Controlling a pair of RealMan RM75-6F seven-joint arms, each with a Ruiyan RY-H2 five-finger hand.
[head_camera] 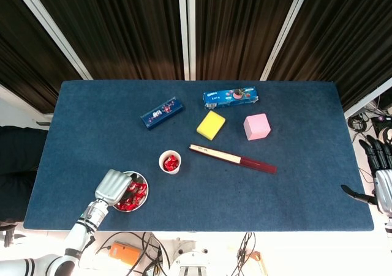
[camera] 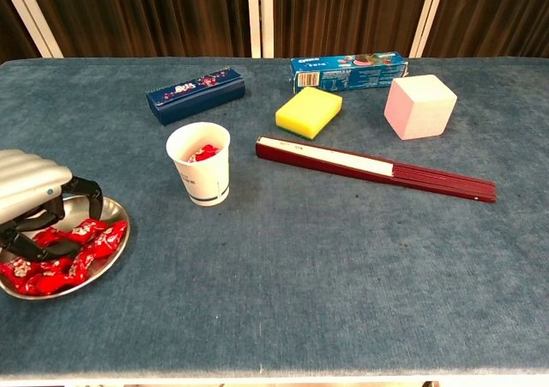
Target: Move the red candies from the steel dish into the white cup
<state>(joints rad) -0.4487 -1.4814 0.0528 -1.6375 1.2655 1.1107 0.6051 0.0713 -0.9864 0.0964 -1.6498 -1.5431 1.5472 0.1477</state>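
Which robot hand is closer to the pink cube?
The right robot hand is closer, off the table's right edge, right of and nearer the camera than the pink cube. The left robot hand is over the dish at the table's front left corner, farther away.

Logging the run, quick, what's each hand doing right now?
Left hand: fingers down among the red wrapped candies in the round steel dish; a grip cannot be told.
Right hand: open, off the table's edge, holding nothing.
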